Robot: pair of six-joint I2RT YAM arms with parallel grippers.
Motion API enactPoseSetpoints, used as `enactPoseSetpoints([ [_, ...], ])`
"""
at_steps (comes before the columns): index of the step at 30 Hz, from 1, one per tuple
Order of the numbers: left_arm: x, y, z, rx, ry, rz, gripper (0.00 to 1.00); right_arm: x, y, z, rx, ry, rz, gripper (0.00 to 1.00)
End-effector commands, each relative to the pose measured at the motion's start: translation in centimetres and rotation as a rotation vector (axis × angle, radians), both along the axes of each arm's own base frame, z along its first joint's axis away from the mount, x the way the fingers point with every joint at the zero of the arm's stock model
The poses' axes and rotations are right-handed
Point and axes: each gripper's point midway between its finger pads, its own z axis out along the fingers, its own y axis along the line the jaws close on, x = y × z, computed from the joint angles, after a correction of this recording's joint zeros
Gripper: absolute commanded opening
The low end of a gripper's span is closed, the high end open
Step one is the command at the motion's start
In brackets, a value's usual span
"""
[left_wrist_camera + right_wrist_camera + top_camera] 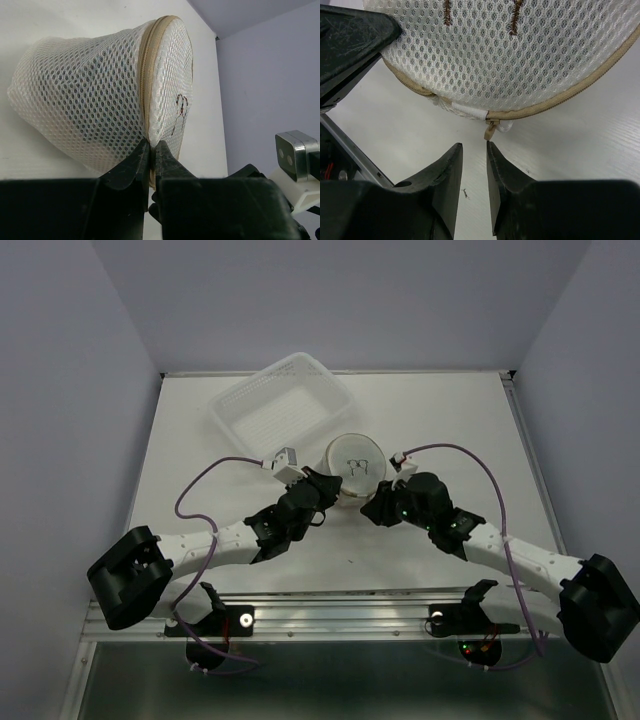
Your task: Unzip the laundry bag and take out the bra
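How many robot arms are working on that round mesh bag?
2. The left arm comes from the lower left, the left gripper pinching the bag's rim; the right arm comes from the lower right, the right gripper open near the zipper pull.

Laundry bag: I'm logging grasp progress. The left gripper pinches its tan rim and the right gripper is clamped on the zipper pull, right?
Not quite. The right wrist view shows the right gripper open, with the zipper pull hanging free just beyond its fingertips. The left gripper does pinch the laundry bag at its tan rim.
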Motion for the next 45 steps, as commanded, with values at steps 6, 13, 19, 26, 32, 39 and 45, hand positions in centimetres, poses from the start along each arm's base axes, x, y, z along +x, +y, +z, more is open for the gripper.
enactPoseSetpoints([
  [6, 0.7, -0.3, 3.7, -0.080, -0.058, 0.033, 0.00, 2.2, 0.4, 1.8, 0.029, -0.060, -0.078, 0.31],
  [13, 0.6, -0.4, 3.5, -0.077, -0.055, 0.031, 0.00, 2.4, 0.3, 2.4, 0.039, -0.071, -0.090, 0.33],
  [19, 0.6, -0.6, 3.4, -0.072, -0.054, 0.025, 0.00, 2.9, 0.8, 2.8, 0.050, -0.070, -0.093, 0.36],
  [26, 0.6, -0.7, 3.4, -0.073, -0.053, 0.024, 0.00, 3.2, 1.1, 3.0, 0.063, -0.064, -0.100, 0.32],
  [32, 0.6, -0.4, 3.5, -0.072, -0.056, 0.030, 0.00, 3.4, 0.3, 2.3, 0.036, -0.057, -0.140, 0.15],
  [39, 0.5, 0.9, 2.6, -0.040, -0.043, 0.056, 0.00, 2.8, -1.2, 2.4, -0.018, -0.058, -0.165, 0.01],
  [45, -0.1, 3.7, -0.1, 0.059, -0.006, 0.073, 0.00, 2.2, -4.0, 2.1, -0.128, -0.074, -0.217, 0.01],
])
